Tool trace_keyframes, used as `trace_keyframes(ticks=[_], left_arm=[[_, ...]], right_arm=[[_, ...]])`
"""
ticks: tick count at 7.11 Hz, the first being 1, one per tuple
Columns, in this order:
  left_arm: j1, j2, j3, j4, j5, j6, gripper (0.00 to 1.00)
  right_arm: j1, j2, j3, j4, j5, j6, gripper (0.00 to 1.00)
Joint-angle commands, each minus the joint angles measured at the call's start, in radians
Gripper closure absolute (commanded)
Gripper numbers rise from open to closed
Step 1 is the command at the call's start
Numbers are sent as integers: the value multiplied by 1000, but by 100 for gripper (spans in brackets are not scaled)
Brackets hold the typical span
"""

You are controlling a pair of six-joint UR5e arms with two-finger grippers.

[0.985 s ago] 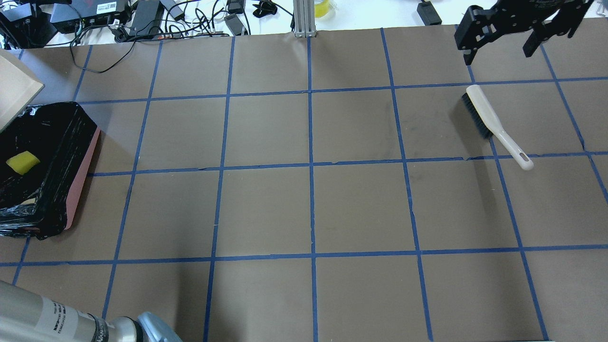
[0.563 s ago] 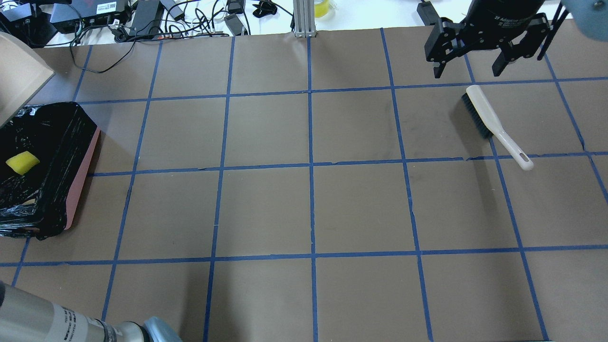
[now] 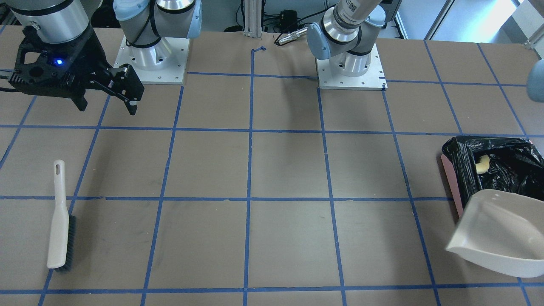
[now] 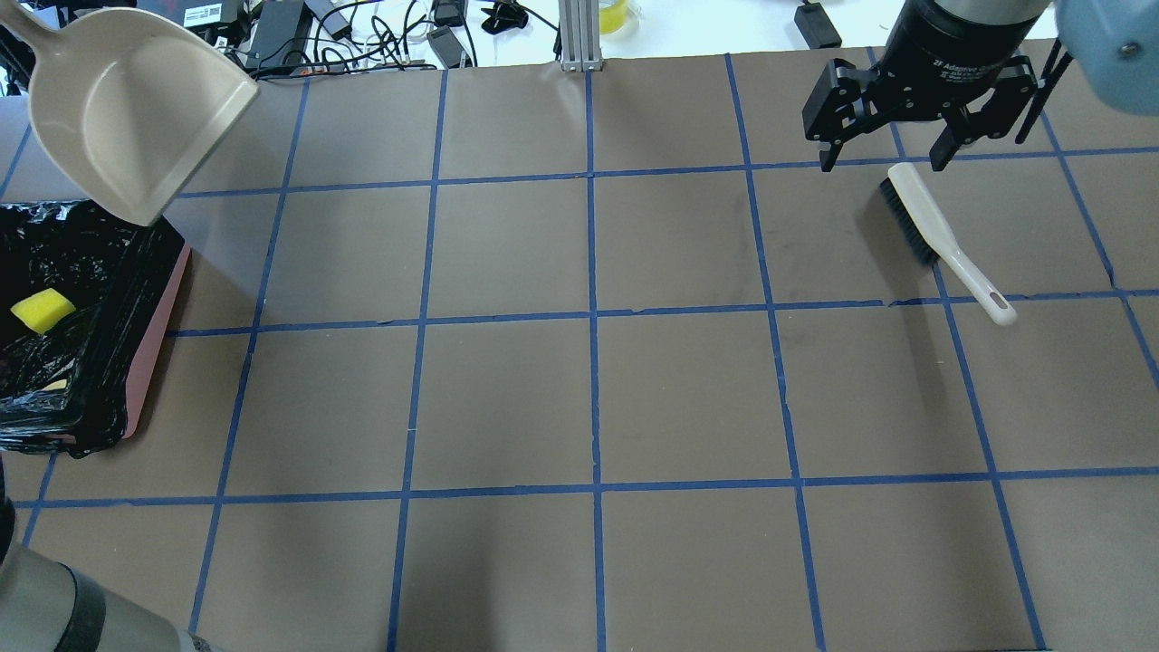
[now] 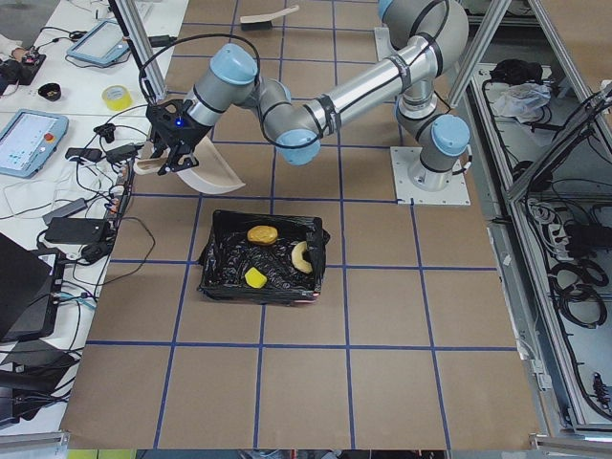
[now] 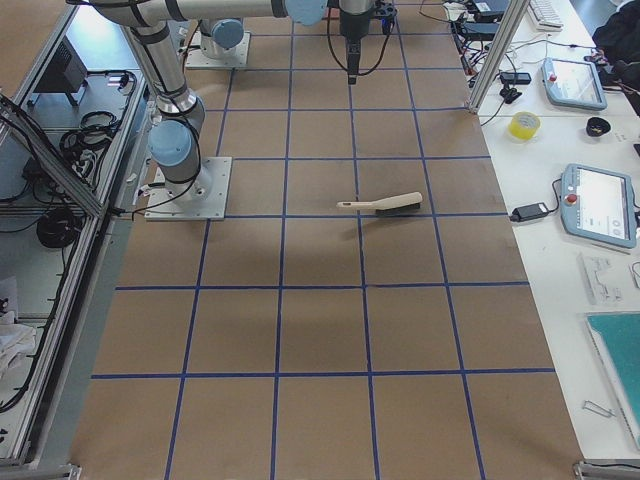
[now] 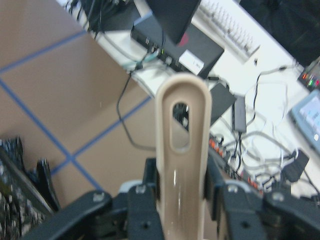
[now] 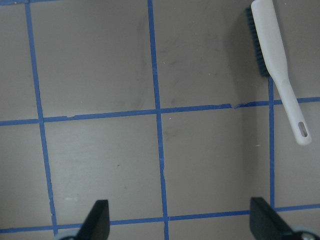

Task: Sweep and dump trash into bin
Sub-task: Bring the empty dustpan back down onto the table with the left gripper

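Left gripper (image 7: 181,192): fingers closed on the handle (image 7: 182,150) of the beige dustpan (image 4: 136,118); the grip looks centred and square in the wrist view. I have the pan up off the table (image 4: 589,389), tilted, with its wide lip near the far edge of the bin (image 4: 158,317). Its inner face shows bare in the overhead and front views.

Right gripper (image 4: 884,156): jaws wide apart, holding nothing, hovering high above the table near the brush (image 4: 933,231). The brush lies flat on the table, well apart from the bin.

Bin contents, from the left side view: all three trash pieces sit on the black bag (image 5: 225,251) lining it.
- golden-brown lump (image 5: 262,233), toward the far wall
- pale rind slice (image 5: 302,255), by the wall on the robot's side
- yellow-green wedge (image 5: 254,277), toward the near wall

I see no scraps on the brown paper in any view.

Judgement: the dump is done and the task is essentially complete. What remains is parking the tool. The next move calls for carrying the pan clear of the bin rim, lowering it until it rests flat on the table, and only then opening the fingers. Risk: the lip catching the loose bag and dragging the bin.
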Motion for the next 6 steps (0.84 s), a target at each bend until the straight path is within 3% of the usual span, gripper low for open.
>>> trace_keyframes(ticks=[1,2,4,6], left_arm=[[-176,9,-12,-177,216,-268,100],[-228,-9,-43,-223,256,-402,100],[-241,-68,-77,-309,223,-675,100],[-245,-133,-83,-322,213,-790,100]], right_arm=[[-2,-10,-17,5,-3,0,0],[-8,-13,-21,3,0,-4,0],[-11,-20,-52,12,-10,-12,0],[-13,-12,-49,12,-6,-9,0]])
